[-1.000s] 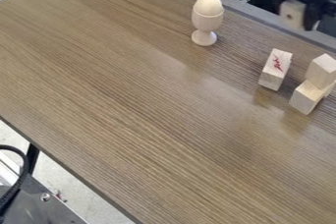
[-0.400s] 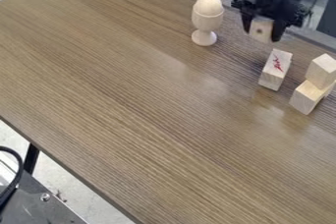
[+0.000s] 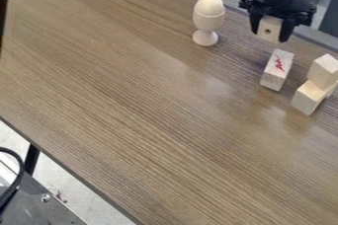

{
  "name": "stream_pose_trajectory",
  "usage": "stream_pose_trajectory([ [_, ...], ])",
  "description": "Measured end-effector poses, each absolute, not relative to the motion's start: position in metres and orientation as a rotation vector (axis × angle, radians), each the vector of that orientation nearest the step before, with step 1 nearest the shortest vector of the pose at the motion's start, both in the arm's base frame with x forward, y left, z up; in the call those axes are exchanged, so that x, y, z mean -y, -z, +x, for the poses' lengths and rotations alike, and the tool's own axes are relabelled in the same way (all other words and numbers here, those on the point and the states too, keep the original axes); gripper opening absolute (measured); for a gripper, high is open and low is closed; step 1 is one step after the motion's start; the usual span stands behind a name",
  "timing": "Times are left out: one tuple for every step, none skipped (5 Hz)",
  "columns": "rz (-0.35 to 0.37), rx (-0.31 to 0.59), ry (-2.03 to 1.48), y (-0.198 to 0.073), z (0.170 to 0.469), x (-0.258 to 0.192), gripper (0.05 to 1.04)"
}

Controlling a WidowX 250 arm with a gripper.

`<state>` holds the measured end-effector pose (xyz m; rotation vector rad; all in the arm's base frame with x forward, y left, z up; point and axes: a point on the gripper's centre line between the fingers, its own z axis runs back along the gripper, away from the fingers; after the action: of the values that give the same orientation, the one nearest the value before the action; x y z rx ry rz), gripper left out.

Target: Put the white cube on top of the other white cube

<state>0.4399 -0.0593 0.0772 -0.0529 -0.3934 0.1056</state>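
Note:
The black gripper (image 3: pixel 269 32) hangs near the top right, shut on a pale wooden block (image 3: pixel 269 29) with a small dark hole in its face. Just below it in the view lies another pale block (image 3: pixel 276 70) with red marks on its top, apart from the held one. Right of that, a pale cube (image 3: pixel 323 71) rests on a longer pale block (image 3: pixel 309 97). All of these are light, bare-wood coloured; which ones the task means by white cubes I cannot tell.
An egg-shaped piece sits in a pale wooden cup (image 3: pixel 207 22) left of the gripper. The brown table (image 3: pixel 151 105) has its far edge behind the gripper. A dark strip stands at the upper left edge of the view.
The gripper came in from the upper right, moving left and down with the block held, and lately shifted slightly right. A dark strip has appeared at the left edge.

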Motion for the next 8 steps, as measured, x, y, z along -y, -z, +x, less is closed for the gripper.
stream_pose_trajectory([
  [-0.074,0.364,-0.107,-0.075,0.440,0.068,0.606],
  [-0.078,0.327,-0.108,-0.068,0.440,0.071,0.606],
  [-0.094,0.286,-0.118,-0.069,0.440,0.076,0.606],
  [-0.102,0.233,-0.126,-0.063,0.437,0.078,0.606],
  [-0.120,0.200,-0.135,-0.066,0.438,0.082,0.606],
  [-0.128,0.167,-0.140,-0.064,0.435,0.084,0.606],
  [-0.140,0.160,-0.144,-0.066,0.436,0.086,0.606],
  [-0.136,0.134,-0.146,-0.056,0.434,0.086,0.606],
])
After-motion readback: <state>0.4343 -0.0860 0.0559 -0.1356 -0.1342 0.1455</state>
